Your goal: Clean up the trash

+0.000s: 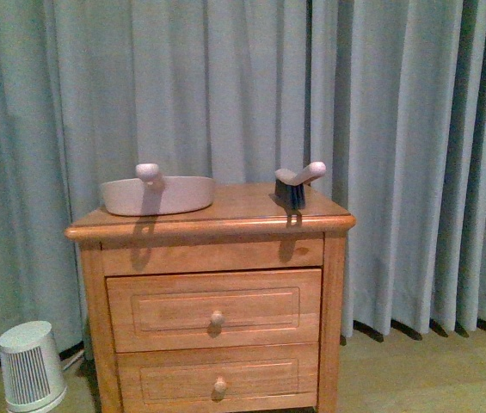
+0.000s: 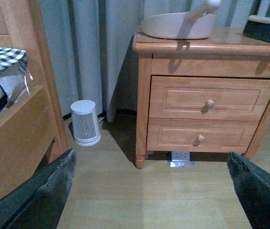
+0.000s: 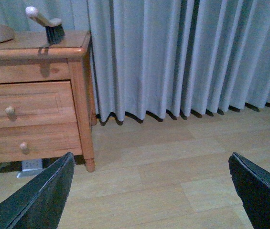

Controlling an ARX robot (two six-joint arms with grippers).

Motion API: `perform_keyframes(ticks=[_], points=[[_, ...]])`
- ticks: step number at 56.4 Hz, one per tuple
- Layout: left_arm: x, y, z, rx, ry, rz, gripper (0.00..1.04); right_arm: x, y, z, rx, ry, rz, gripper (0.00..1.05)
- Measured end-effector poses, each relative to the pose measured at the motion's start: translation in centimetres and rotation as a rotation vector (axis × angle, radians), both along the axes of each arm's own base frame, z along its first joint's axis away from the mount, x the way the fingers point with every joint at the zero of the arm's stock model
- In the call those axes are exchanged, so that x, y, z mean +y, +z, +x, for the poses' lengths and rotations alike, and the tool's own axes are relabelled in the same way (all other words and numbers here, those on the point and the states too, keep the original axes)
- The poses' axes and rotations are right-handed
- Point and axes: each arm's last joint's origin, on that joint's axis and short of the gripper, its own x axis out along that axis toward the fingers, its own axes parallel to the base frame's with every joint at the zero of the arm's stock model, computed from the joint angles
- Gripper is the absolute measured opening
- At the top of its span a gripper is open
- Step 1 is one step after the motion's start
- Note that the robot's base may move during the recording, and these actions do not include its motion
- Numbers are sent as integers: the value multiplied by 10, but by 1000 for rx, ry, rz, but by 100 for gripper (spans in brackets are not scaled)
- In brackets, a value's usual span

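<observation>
No trash shows in any view. My left gripper (image 2: 151, 193) is open low over bare wood floor, its dark fingers (image 2: 41, 195) wide apart with nothing between them, facing the nightstand (image 2: 206, 98). My right gripper (image 3: 151, 193) is also open and empty over the floor, to the right of the nightstand (image 3: 34, 109). Neither arm appears in the front view. A small white and silvery thing (image 2: 179, 159) lies on the floor under the nightstand; I cannot tell what it is.
On the nightstand (image 1: 217, 310) sit a pale dustpan (image 1: 156, 195) and a dark-bristled hand brush (image 1: 297, 183). A small white ribbed appliance (image 1: 32, 366) stands on the floor to its left. A wooden bed frame (image 2: 15, 133) with checked cloth is further left. Grey curtains (image 1: 397, 129) hang behind.
</observation>
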Motion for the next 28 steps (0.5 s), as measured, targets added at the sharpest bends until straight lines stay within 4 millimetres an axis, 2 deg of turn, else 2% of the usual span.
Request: perform_keyframes(ticks=[28], points=[[0, 0, 0, 0, 0, 0, 97, 0, 0, 0, 0, 0, 0, 97]])
